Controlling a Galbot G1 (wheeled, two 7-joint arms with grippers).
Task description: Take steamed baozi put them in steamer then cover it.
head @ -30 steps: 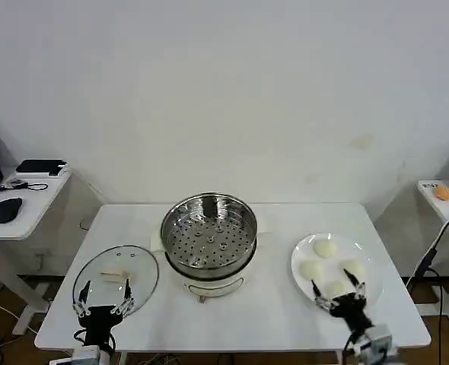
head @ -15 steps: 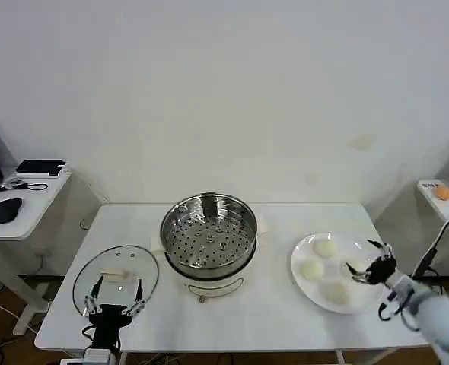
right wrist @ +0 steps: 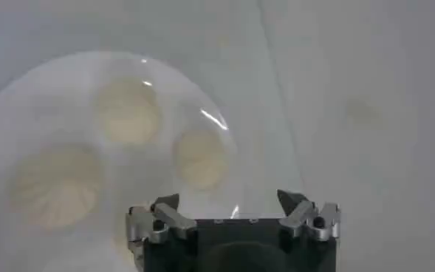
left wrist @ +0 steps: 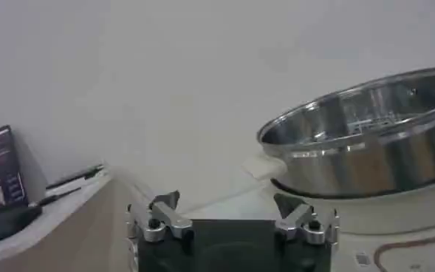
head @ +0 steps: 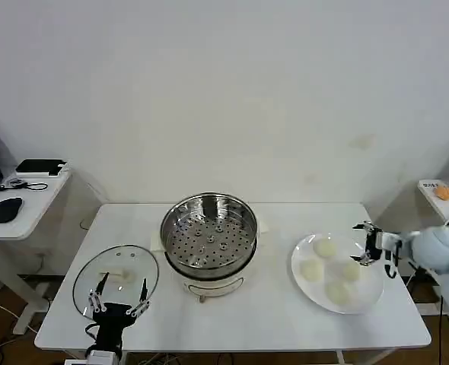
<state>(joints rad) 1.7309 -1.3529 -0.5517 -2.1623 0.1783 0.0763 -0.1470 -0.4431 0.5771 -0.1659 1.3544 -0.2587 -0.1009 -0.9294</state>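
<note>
**Baozi on plate, steamer empty, lid off**

Right gripper (head: pixel 366 245): hovered over the far right rim of the white plate (head: pixel 369 293), fingers spread apart, holding nothing.

Steamed baozi (head: pixel 325 249): four, all on the plate at the table's right side; the one nearest the gripper (head: pixel 351 270) lay just beside it, apparently not touched, though the head view is too distant to be sure.

Steamer (head: pixel 208 232): stood mid-table, uncovered, its perforated floor bare.

Glass lid (head: pixel 115 275): lay flat on the white table (head: pixel 270 319), left of the steamer.

Left gripper (head: pixel 119 298): sat at the lid's near edge, fingers apart, empty.
</note>
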